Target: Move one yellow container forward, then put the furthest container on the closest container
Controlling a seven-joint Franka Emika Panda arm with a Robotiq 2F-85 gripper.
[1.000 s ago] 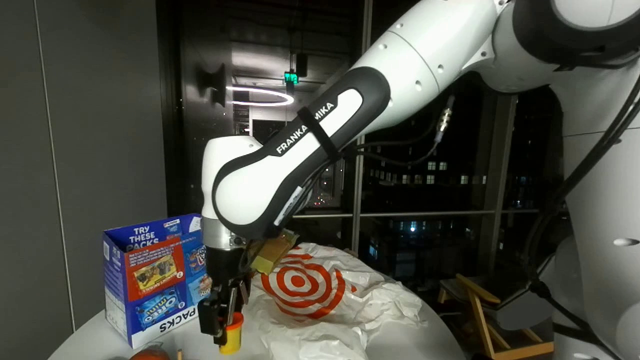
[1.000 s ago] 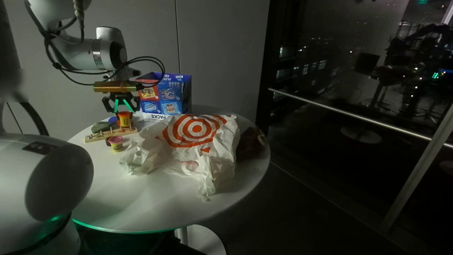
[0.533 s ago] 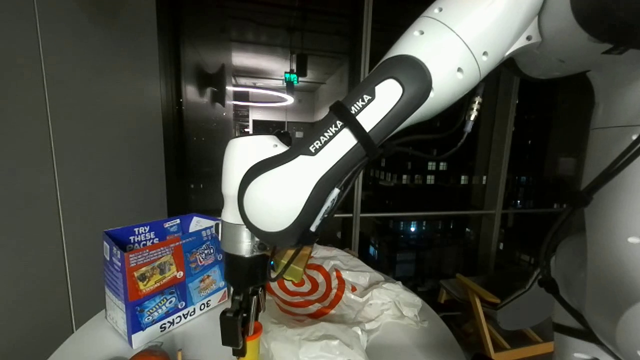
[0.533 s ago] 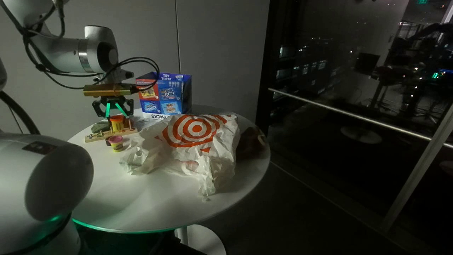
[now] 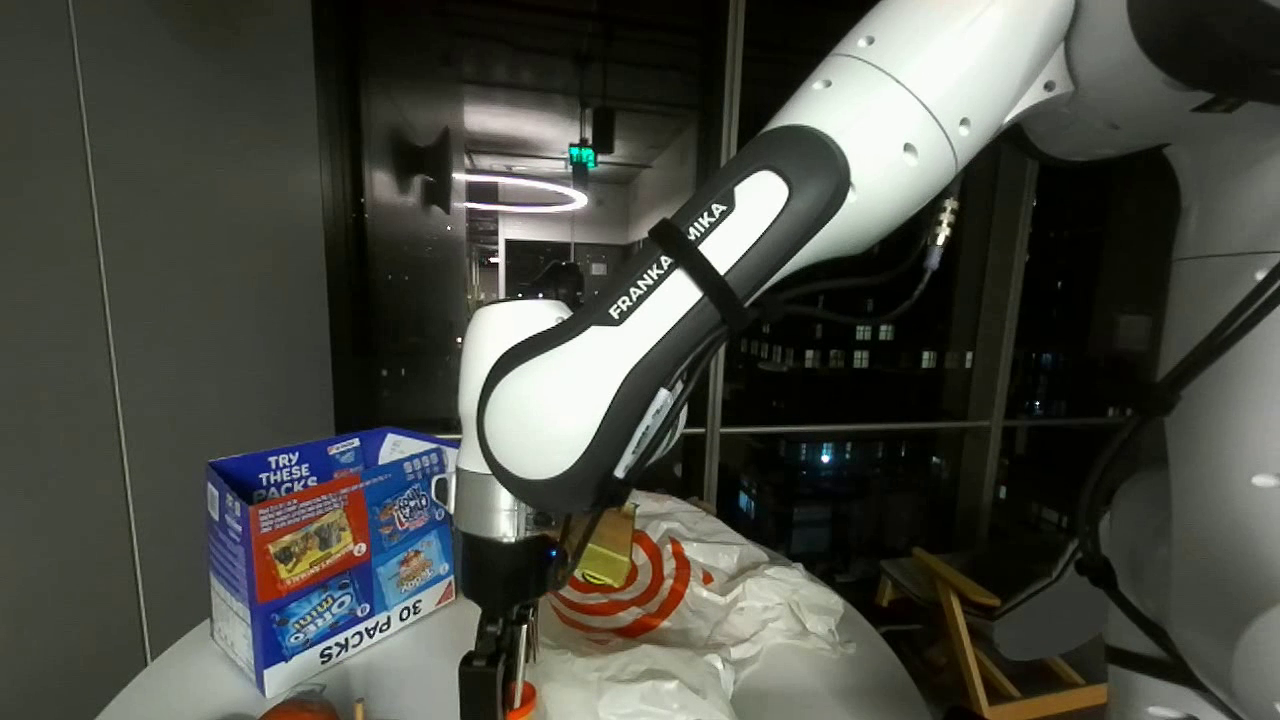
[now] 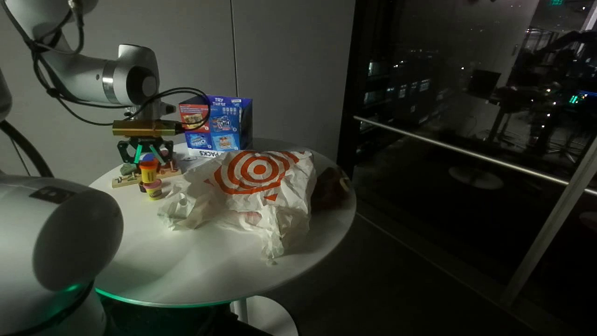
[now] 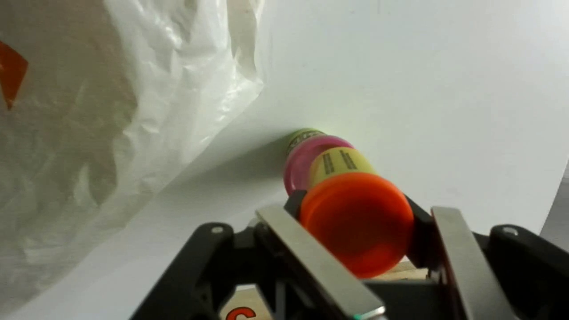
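Observation:
My gripper (image 7: 357, 211) is shut on a yellow container with an orange lid (image 7: 355, 222). In an exterior view the held container (image 6: 149, 174) is upright between the fingers. In another exterior view only its lid (image 5: 521, 702) shows at the bottom edge. A yellow container with a pink lid (image 6: 153, 189) stands on the table just below and in front of the held one. In the wrist view its pink lid (image 7: 298, 166) is partly hidden behind the held container. I cannot tell whether the two touch. A blue lid or disc (image 6: 148, 157) shows behind the gripper.
A wooden board with pegs (image 6: 122, 181) lies behind the containers. A small dark item (image 6: 142, 187) sits beside the pink-lidded container. A crumpled white bag (image 6: 242, 205) lies to the right. A blue snack box (image 6: 226, 123) stands at the back of the round table (image 6: 186, 266).
My gripper has carried the orange-lidded container towards the robot's base, then lowered it close to the pink-lidded one. The pink-lidded container has not moved.

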